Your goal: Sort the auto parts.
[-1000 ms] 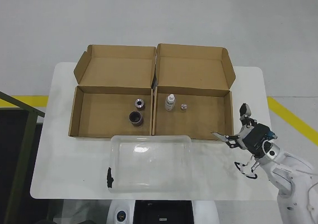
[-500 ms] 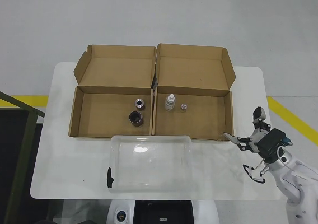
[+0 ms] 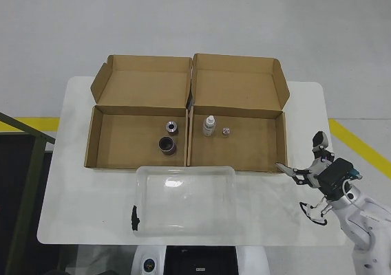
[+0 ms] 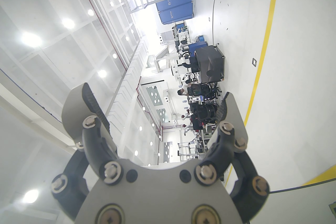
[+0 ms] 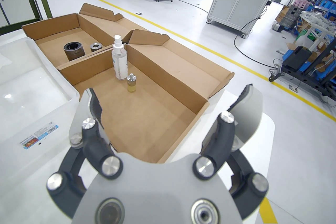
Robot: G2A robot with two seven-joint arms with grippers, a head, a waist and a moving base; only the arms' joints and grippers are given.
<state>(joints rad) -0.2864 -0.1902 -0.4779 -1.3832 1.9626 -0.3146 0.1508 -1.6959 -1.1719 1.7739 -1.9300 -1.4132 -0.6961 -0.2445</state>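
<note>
Two open cardboard boxes stand side by side. The left box (image 3: pixel 91 141) holds a dark metal sleeve (image 3: pixel 166 144) and a smaller metal ring (image 3: pixel 171 126). The right box (image 3: pixel 280 141) holds a white spray bottle (image 3: pixel 209 126) and a small brass-coloured fitting (image 3: pixel 226 130), both upright. My right gripper (image 3: pixel 299 154) hovers open and empty just past that box's front right corner. Its wrist view shows the bottle (image 5: pixel 119 62), the fitting (image 5: pixel 131 83) and the sleeve (image 5: pixel 74 51) beyond the right gripper (image 5: pixel 170 93). My left gripper (image 4: pixel 156 93) is open, empty and pointed up into the room.
A clear plastic bin (image 3: pixel 140 199) with nothing in it sits in front of the boxes, with a black latch (image 3: pixel 134 218) at its left edge. The white table (image 3: pixel 65 206) has bare strips on both sides. The box lids stand open at the back.
Over the last second my right gripper drew back to the right, away from the right box's corner. It has hardly shifted in the last half second.
</note>
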